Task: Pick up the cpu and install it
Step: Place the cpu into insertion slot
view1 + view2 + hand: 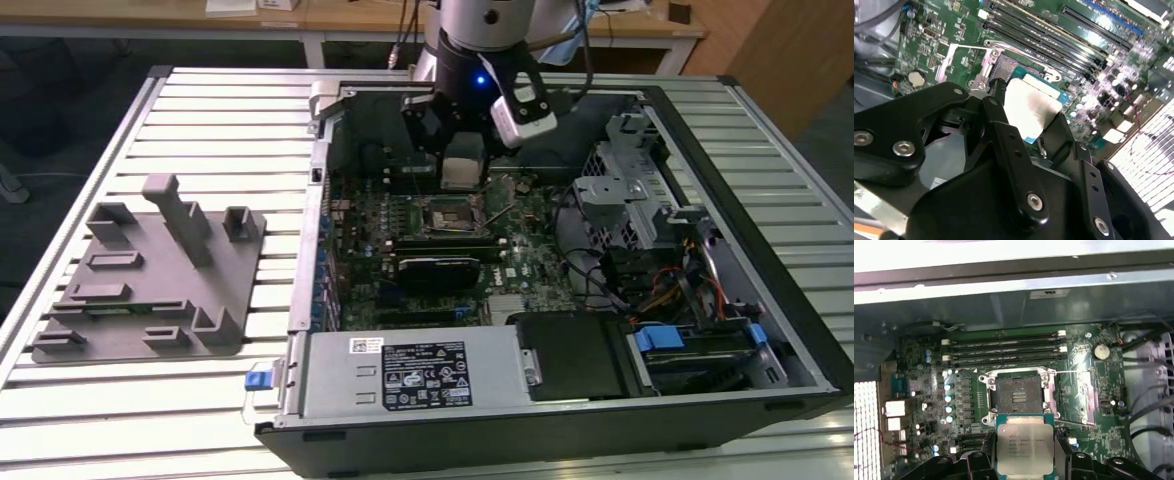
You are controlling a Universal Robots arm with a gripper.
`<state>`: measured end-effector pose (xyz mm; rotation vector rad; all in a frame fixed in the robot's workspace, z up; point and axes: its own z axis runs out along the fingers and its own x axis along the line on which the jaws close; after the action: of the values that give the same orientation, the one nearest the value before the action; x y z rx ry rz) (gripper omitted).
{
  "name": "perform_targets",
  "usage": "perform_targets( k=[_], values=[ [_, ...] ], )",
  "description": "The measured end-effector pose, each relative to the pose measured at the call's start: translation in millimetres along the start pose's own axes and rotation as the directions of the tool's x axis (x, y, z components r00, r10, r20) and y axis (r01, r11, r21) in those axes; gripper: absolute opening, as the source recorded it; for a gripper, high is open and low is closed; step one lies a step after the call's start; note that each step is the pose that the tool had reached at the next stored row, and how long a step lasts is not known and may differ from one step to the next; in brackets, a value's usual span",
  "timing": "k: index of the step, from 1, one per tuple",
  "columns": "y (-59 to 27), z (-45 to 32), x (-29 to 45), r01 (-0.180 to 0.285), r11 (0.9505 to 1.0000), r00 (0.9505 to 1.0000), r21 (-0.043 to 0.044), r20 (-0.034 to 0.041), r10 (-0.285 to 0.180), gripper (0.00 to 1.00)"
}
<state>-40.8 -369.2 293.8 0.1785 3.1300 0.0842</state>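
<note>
The pincer (1025, 460) was closed on the cpu (1025, 442). It had one finger (1004, 140) on each thin side edge, and the shiny top could be seen in both wrist views. The cpu hung in the air above the green board (1094, 390) inside the open computer case (561, 440). It was near the black socket (1016, 395) but not in it. In the exterior view, the socket (447, 215) sat at about 6 o'clock from the pincer (461, 172). The grey plastic holder (147, 290) lay well apart on the table (200, 130), at 9 o'clock from the case.

Here is what I think could go wrong. The socket was open, so its tiny contacts had no cover. If the cpu came down tilted, one corner would touch first and could bend them. If it was turned the wrong way, it would not drop in, and pushing would hurt both parts. The fingers held only the thin edges, so a bump could make the cpu slip and fall onto the board. The silver frame (1050, 390) stood just beside the socket, and the fingers could knock into it. I could not tell whether the cpu was level.
</note>
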Motion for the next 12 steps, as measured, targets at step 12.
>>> perform_targets(
  k=[12],
  values=[
    [0.0,0.2,0.0,-0.217,0.9763,0.9762,-0.0006,0.0117,0.217,0.54]
  ],
)
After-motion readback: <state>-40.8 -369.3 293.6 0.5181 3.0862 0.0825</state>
